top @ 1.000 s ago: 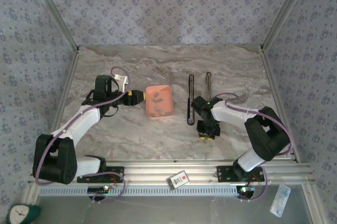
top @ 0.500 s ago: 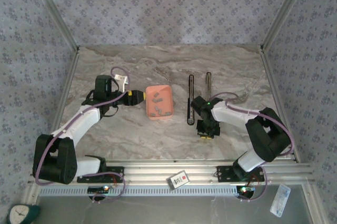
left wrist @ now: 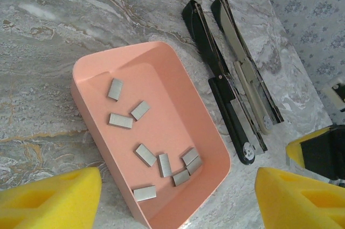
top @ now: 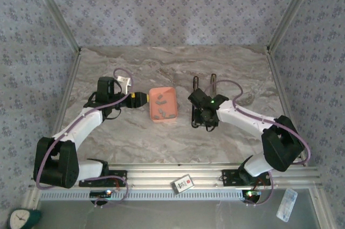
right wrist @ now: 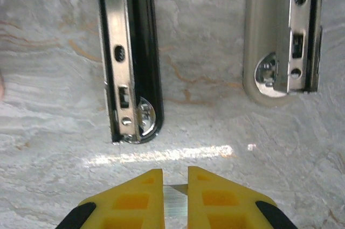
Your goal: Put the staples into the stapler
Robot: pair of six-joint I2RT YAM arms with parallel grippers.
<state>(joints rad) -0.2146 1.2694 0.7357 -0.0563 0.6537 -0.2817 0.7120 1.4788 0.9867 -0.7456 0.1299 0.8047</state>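
Your right claw (right wrist: 174,185) is pinched narrow on one grey staple strip (right wrist: 175,195). It hangs low over the worktop (right wrist: 215,143), just short of the near ends of the two open staplers (right wrist: 130,51), which lie side by side.

As I read it, the step in hand is seating that strip in the magazine channel. The strip sits between the two staplers and is lined up with neither, so pick your channel first. The left stapler, with its bright metal trough, looks the likelier one, though I cannot be sure.

Shift sideways until the strip runs along the trough, hold it level, and lower gently. Release only once it rests inside, because a tilted strip would likely ride up on the wall.

Your left claw (left wrist: 175,199) stands wide at the edge of the salmon tray (left wrist: 86,78), where the other staples (left wrist: 120,120) lie loose. It need not move for this step.
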